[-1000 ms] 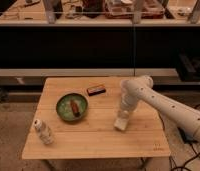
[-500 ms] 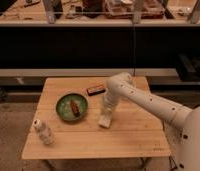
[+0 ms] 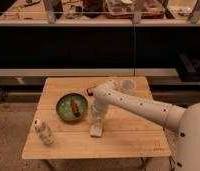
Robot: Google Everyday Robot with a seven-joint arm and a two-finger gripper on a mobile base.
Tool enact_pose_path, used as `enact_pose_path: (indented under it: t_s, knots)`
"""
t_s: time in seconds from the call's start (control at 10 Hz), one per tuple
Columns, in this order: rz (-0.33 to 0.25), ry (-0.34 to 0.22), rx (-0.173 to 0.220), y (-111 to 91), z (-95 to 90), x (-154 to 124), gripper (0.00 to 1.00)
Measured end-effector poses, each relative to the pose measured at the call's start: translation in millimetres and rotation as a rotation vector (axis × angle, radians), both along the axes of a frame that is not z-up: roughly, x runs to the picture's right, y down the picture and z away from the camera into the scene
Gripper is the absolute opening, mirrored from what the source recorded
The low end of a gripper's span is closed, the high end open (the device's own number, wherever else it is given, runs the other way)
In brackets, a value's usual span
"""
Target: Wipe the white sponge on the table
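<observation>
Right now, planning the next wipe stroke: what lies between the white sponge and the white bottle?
Only bare table, in the camera view. The gripper grips the white sponge, apart from the white bottle.

Wooden counter [image 3: 133,137]; green bowl [image 3: 64,111] on it; white bottle [image 3: 43,132] front-left of bowl; dark block [image 3: 91,91] behind-right; white sponge [image 3: 96,132] right of bowl, gripper [image 3: 96,125] clamped on it.

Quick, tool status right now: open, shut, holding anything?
Single tool: shut on the sponge, down on the table, just right of the bowl.
</observation>
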State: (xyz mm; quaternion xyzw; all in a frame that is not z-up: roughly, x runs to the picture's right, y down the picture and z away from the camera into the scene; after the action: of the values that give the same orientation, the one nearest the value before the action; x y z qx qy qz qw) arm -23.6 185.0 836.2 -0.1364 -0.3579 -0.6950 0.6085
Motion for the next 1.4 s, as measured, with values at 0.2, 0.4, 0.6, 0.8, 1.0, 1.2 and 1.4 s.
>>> enact_pose_path:
  t_s: [0.2,0.4,0.6,0.8,1.0,1.2,1.4]
  knots:
    - [-0.014,-0.007,0.004,12,-19.6,9,0.18]
    - [-0.014,0.024,0.003,29,-39.6,36,0.18]
    - [0.019,0.065,-0.002,41,-47.0,63,0.18]
    - [0.098,0.112,0.021,34,-46.5,95,0.18]
    - [0.164,0.155,0.045,18,-39.3,122,0.18]
    - [0.191,0.188,0.069,0,-19.1,144,0.18]
    - [0.198,0.201,0.093,-24,0.7,147,0.18]
